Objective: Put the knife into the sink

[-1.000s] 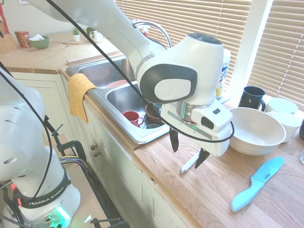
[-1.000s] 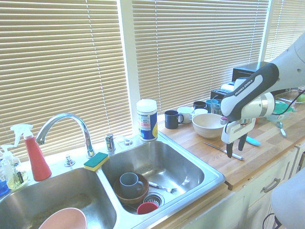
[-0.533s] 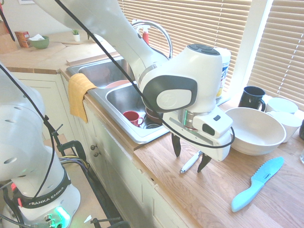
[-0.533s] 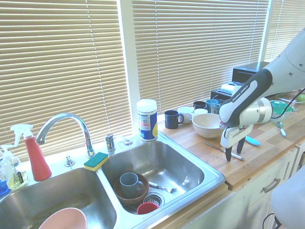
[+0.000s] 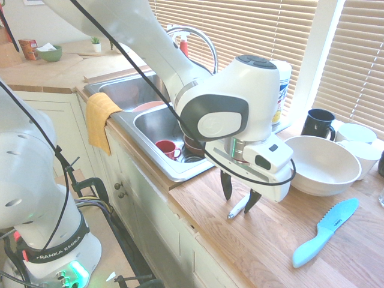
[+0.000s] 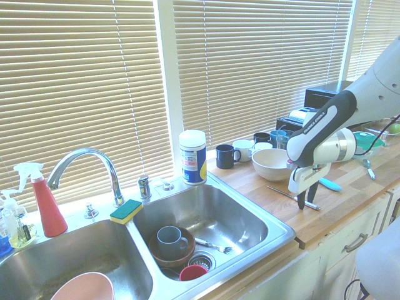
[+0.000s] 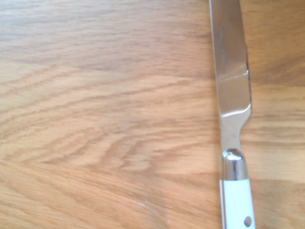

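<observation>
The knife (image 5: 237, 208) lies flat on the wooden counter just right of the sink (image 5: 180, 170), white handle toward the counter's front edge. The wrist view shows its grey blade and white handle (image 7: 235, 200) from close by. My gripper (image 5: 239, 195) stands straight down over the handle, one dark fingertip on each side and well above the wood. The fingers are still apart, with a gap wider than the handle. In the second exterior view the gripper (image 6: 304, 202) hides the handle and the blade (image 6: 283, 195) points toward the sink (image 6: 275, 240).
A light-blue serrated knife (image 5: 324, 231) lies further right on the counter. A white bowl (image 5: 324, 165) and mugs (image 5: 317, 123) stand behind the gripper. The near basin holds a red cup (image 5: 167, 148), a bowl with a mug (image 6: 171, 241) and a fork. A yellow cloth (image 5: 99, 117) hangs over the sink's front.
The gripper came down a little over the knife handle. Its fingers have since moved closer together above the handle. The knife has not moved.
</observation>
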Motion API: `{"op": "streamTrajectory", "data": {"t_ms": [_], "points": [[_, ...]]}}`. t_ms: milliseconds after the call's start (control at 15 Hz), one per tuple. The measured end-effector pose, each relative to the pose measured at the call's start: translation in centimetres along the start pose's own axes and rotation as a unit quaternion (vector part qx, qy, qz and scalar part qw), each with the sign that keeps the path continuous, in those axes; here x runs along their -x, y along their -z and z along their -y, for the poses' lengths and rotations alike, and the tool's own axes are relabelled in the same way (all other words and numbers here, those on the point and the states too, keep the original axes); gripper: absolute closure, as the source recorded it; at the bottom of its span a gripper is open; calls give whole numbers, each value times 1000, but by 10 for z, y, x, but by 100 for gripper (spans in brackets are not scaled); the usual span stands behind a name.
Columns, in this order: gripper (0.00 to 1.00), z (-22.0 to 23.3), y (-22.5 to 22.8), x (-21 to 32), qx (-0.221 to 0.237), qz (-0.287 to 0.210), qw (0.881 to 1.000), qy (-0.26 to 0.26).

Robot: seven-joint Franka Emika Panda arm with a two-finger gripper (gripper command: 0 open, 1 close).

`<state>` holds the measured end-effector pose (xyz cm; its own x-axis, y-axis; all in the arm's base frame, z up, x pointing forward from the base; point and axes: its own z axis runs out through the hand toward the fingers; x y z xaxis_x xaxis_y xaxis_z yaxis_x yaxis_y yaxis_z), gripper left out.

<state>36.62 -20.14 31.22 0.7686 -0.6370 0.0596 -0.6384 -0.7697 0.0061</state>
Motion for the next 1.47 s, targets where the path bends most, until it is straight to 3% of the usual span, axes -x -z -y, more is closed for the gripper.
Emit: {"op": "streamTrajectory", "data": {"t_ms": [867,1467], "points": [[100,5,2,0,-3,-7,1000,-5],[100,101,78,14,-38,-24,997,-58]]}}
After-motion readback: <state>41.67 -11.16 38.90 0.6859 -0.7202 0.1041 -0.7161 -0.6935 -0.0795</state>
